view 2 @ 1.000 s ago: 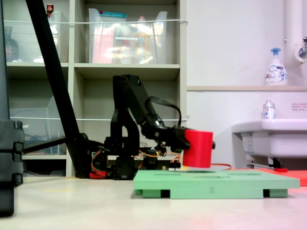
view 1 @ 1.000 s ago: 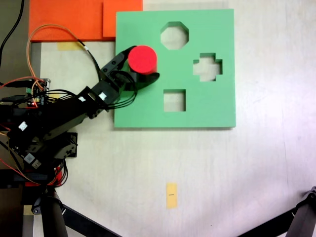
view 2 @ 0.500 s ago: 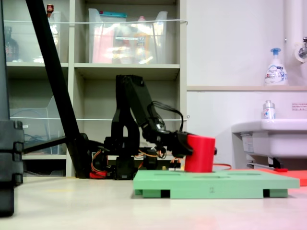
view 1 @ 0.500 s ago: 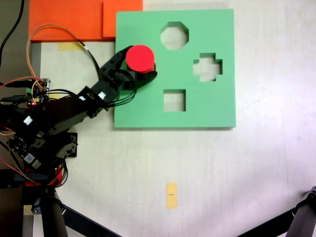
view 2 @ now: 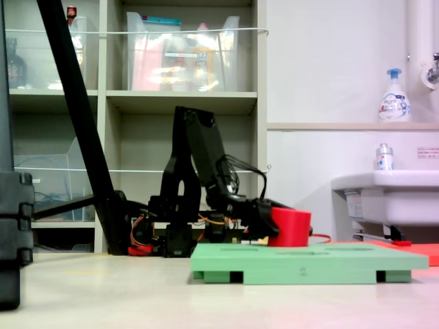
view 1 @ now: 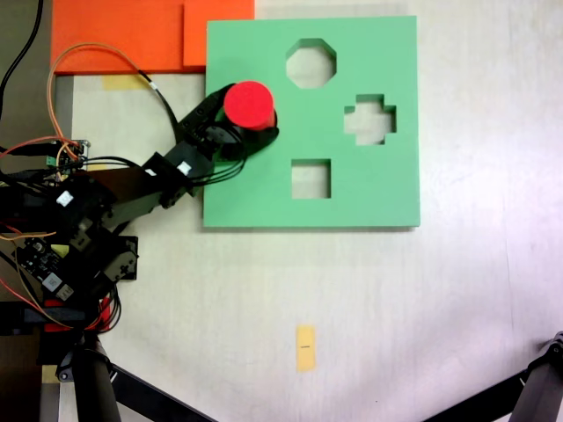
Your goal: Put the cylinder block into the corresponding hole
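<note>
The red cylinder block [view 1: 249, 104] stands upright on the left part of the green foam board [view 1: 369, 198]. In the second exterior view the cylinder block [view 2: 289, 227] sits low, its base sunk below the top of the board [view 2: 309, 264]. The circular hole is hidden beneath it. My gripper [view 1: 252, 111] is shut on the cylinder block, reaching in from the first exterior view's left with one black finger on each side. In the second exterior view the gripper [view 2: 269, 221] holds it from that same view's left.
The board also has an octagonal cutout [view 1: 310, 62], a cross cutout [view 1: 369, 119] and a square cutout [view 1: 310, 178]. Orange foam sheets [view 1: 123, 35] lie at top left. The arm's base, wires and electronics [view 1: 62, 229] fill the first exterior view's left. Yellow tape [view 1: 305, 347] marks the table.
The gripper has lowered with the cylinder block and shifted slightly towards the first exterior view's left. The block went from hanging just above the board to sitting sunk into it.
</note>
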